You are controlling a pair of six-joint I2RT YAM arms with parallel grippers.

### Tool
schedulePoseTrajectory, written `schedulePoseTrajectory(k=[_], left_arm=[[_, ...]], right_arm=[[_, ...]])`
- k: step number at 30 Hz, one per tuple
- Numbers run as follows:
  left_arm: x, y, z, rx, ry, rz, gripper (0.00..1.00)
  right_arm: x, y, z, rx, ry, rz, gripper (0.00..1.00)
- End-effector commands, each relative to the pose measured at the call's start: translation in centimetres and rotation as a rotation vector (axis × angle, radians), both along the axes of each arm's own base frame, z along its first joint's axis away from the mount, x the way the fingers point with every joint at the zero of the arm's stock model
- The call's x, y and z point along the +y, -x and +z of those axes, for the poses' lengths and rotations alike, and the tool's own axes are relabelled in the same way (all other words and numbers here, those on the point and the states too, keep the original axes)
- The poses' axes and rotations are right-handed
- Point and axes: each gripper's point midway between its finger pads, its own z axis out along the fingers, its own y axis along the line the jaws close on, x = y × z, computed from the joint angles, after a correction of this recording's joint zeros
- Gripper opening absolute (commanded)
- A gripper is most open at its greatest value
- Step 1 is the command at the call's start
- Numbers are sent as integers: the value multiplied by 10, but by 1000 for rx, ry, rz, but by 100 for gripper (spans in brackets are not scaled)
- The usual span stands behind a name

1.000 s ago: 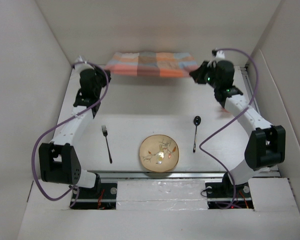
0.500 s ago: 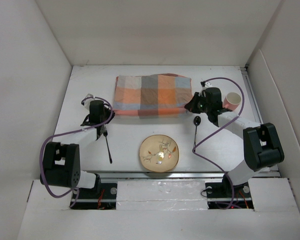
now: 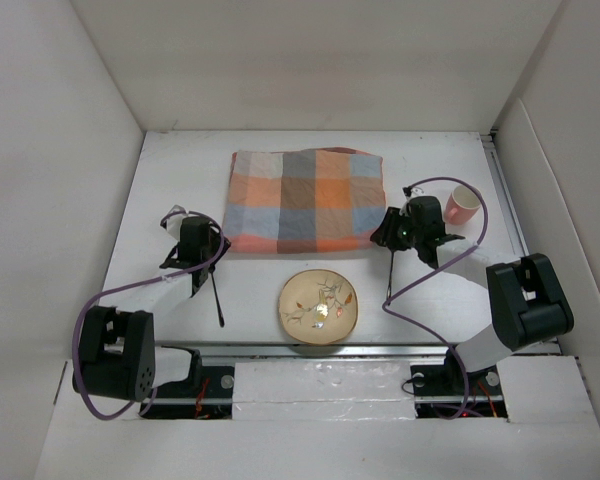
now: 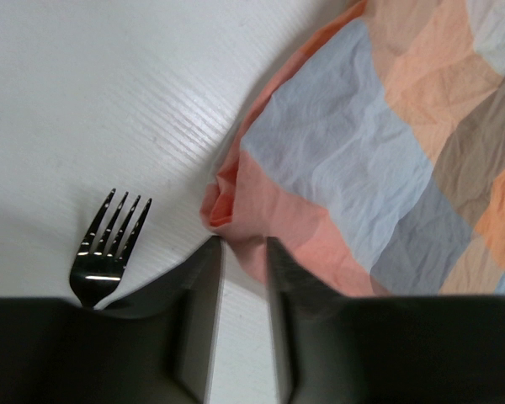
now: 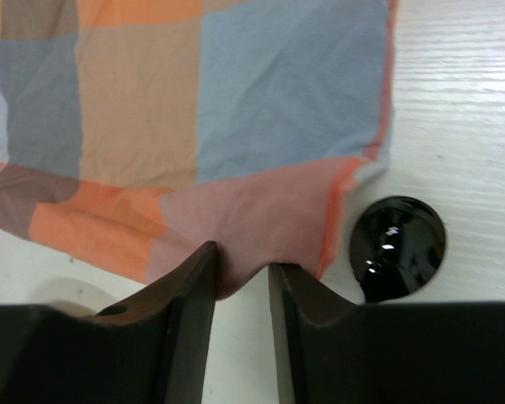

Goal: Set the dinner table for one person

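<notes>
The large flat white rectangular surface point(image 3: 180, 170) fills the floor of the white-walled enclosure, with a metal rail along its near edge. It looks rigid and fixed, so it is something to set things on rather than to grasp, and its smooth, faintly ribbed face would likely let light items slide. The orange, blue and grey checked cloth placemat point(image 3: 300, 200) lies spread on the far middle of it. It is soft, limp and creased, and is best taken by pinching a corner. The left end effector point(image 4: 244, 244) sits at the near left corner with its jaws only narrowly apart, nothing between them and the bunched corner just at their tips. The right end effector point(image 5: 241, 252) is equally narrow at the near right edge, the hem touching its tips. The round cream floral plate point(image 3: 319, 306) lies just short of the placemat. It is probably stiff and breakable and would be held by the rim. The pink cup point(image 3: 462, 204) stands to the right. The dark metal fork point(image 4: 109, 231) and the dark spoon point(image 5: 397, 244) lie flat, thin and slick, and would suit a pinch across the handle.
</notes>
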Motion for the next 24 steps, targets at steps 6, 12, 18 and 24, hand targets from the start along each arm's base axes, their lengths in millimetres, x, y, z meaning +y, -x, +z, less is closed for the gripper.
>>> schedulePoseTrajectory(k=[6,12,18,24], left_arm=[[-1,10,64,-204,51,-11,55],[-18,22,131,-379,74,-149,45],[-69,49,218,-557,113,-515,0],[-85,70,279,-672,-21,-726,0]], right_arm=[[-10,1,71,-154,2,-23,53],[-15,36,97,-203,-25,-21,57],[1,110,83,-170,-58,150,0],[44,154,45,-22,-125,312,56]])
